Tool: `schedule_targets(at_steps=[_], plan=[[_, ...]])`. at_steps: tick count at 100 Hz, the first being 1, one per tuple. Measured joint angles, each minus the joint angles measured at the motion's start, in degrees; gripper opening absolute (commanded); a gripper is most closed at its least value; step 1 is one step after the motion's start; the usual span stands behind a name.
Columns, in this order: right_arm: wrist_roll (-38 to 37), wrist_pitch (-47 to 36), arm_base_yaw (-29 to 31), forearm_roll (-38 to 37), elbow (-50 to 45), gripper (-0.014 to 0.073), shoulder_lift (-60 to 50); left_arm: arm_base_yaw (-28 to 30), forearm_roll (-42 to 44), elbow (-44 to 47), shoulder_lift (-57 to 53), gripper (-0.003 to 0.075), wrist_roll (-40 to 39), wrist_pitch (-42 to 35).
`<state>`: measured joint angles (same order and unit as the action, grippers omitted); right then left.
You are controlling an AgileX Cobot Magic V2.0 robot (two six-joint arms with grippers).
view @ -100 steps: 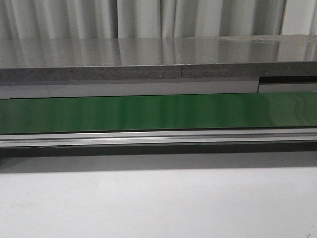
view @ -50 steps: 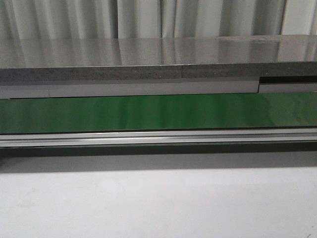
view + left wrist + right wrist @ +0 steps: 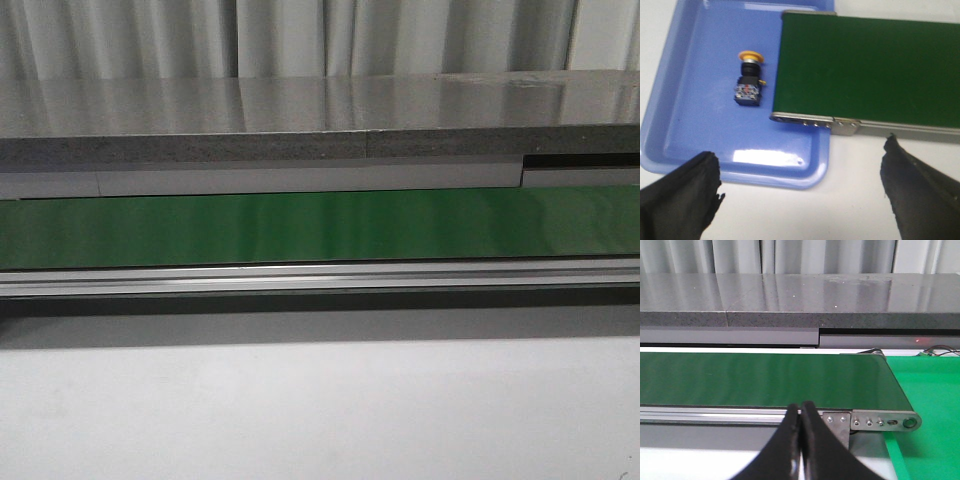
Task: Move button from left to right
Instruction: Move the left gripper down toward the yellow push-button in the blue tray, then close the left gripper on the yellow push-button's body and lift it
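Button on the blue tray at the belt's end; left fingers wide apart, right fingers pressed together.

In your front view you see only the green belt running across, its metal rail in front and the grey counter behind; no gripper or button shows there. In your left wrist view the button lies on its side on the blue tray, yellow head pointing away from the camera, just beside the belt's end and not touching it. Your left gripper hangs over the tray's near edge, spread wide and holding nothing. In your right wrist view the right gripper has its fingers closed together with nothing between them, in front of the belt's other end, with a green mat beside it.
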<state>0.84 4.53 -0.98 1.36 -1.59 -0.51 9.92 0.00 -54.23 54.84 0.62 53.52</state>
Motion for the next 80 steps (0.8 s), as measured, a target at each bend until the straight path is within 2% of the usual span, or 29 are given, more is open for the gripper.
schedule_targets(at_steps=[33, 61, 80], plan=[[0.0, 0.0, 0.0, 0.0, 0.0, -0.0066, 0.0, 9.5, -0.4, -14.6, 21.0, 0.0617, 0.0, -4.7], [0.0, 0.0, 0.0, 0.0, 0.0, -0.0066, 0.0, 10.8, -0.4, -26.2, 40.2, 0.0617, 1.4, -5.7], [0.0, 0.0, 0.0, 0.0, 0.0, -0.0066, 0.0, 10.8, -0.8, -29.3, 49.2, 0.0617, 1.4, -5.3]])
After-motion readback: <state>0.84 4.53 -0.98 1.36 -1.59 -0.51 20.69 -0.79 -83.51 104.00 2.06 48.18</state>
